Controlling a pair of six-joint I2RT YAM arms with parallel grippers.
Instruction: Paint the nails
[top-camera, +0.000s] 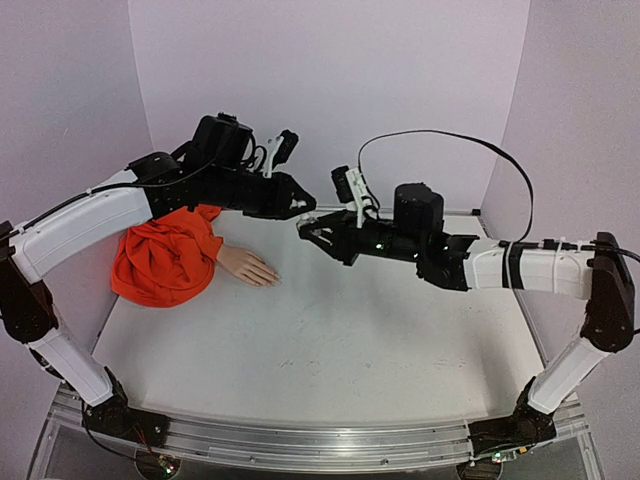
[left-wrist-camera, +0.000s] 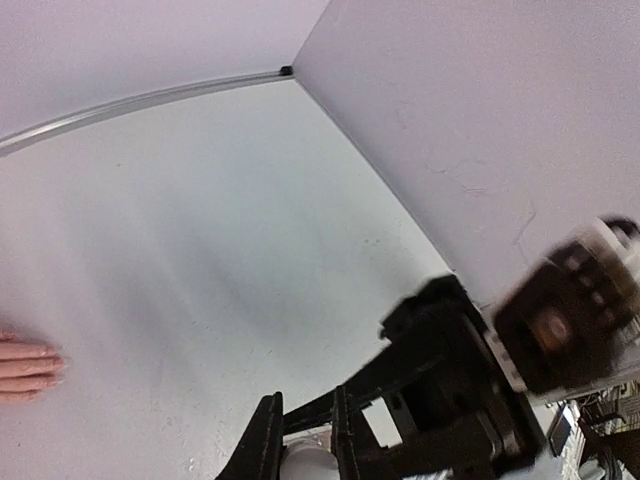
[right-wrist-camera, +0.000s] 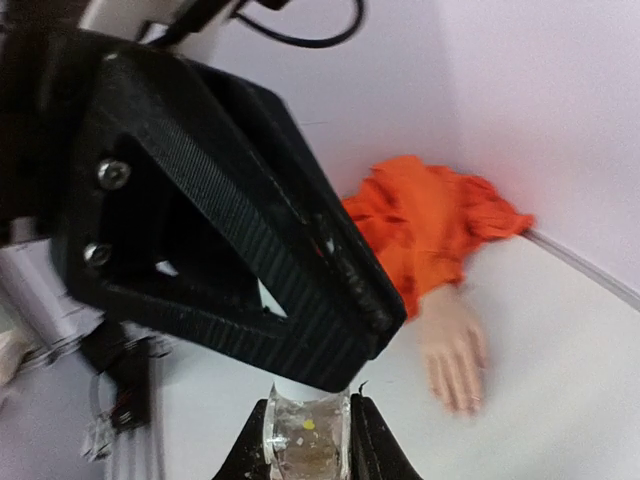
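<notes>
The pale mannequin hand (top-camera: 248, 267) lies palm down on the table, with its orange sleeve (top-camera: 165, 255) bunched at the far left. Its nails are too small to make out. The hand also shows in the right wrist view (right-wrist-camera: 455, 350), and its fingertips (left-wrist-camera: 25, 368) in the left wrist view. My right gripper (right-wrist-camera: 310, 403) is shut on a small clear bottle (right-wrist-camera: 308, 440), held in the air over the table's back middle. My left gripper (left-wrist-camera: 303, 410) meets it from the left and is shut on the bottle's white cap (left-wrist-camera: 308, 462). Both grippers (top-camera: 305, 218) are right of the hand, above it.
White walls close the table at the back and on both sides, with a metal strip (left-wrist-camera: 140, 100) along the base of one wall. My left gripper's black body (right-wrist-camera: 220, 220) fills much of the right wrist view. A black cable (top-camera: 450, 140) loops above the right arm.
</notes>
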